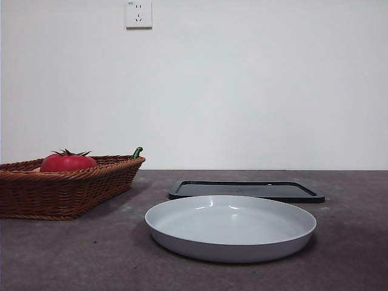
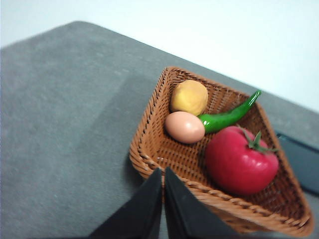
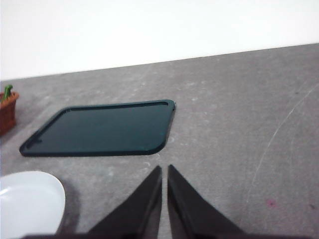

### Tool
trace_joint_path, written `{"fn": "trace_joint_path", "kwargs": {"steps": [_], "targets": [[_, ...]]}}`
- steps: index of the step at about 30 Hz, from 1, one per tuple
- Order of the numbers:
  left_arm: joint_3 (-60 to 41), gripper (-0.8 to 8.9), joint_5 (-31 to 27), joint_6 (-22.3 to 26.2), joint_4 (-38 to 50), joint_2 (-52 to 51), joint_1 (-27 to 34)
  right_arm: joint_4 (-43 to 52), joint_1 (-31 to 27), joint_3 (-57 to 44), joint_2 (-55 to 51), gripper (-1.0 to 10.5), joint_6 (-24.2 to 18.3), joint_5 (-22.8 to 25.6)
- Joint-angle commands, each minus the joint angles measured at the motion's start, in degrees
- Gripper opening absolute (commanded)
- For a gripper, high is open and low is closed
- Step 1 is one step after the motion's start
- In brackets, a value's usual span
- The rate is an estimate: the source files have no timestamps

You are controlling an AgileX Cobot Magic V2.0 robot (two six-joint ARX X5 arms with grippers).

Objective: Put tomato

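The tomato [image 2: 241, 162], glossy red with a green stem, lies in a brown wicker basket [image 2: 149, 134]; in the front view the tomato [image 1: 68, 161] peeks over the rim of the basket [image 1: 66, 191] at the left. My left gripper [image 2: 163, 173] hovers above the basket's near corner, jaws shut and holding nothing. My right gripper [image 3: 164, 170] hangs shut over bare table near a black tray [image 3: 99, 129]. Neither arm shows in the front view.
In the basket lie also an egg [image 2: 184, 127], a yellow-orange fruit [image 2: 189, 97] and a green chili [image 2: 229, 117]. A white plate [image 1: 230, 227] sits front centre, with the black tray [image 1: 245, 190] behind it. A white wall backs the grey table.
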Motion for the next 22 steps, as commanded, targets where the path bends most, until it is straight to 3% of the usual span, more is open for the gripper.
{"fn": "trace_joint_path", "kwargs": {"steps": [1,5,13,17,22], "targets": [[-0.96,0.07,1.46,-4.44,0.68,-0.11,0.11,0.61,-0.04,-0.07,-0.13,0.1,4.83,0.04],[0.66,0.09,2.95,-7.21,0.48,-0.11,0.11,0.59,-0.07,1.42,-0.13,0.1,7.74,0.59],[7.26,0.10,5.25,-8.79,-6.38,2.32,0.11,-1.03,-0.07,9.88,2.60,0.1,8.11,1.16],[12.55,0.10,7.26,-6.86,-8.48,5.62,0.11,-4.00,-0.07,16.35,7.37,0.1,7.41,0.39],[21.84,0.10,10.12,0.22,-15.08,12.57,0.11,-9.07,-0.02,25.68,15.63,0.1,3.32,-3.56]]}}
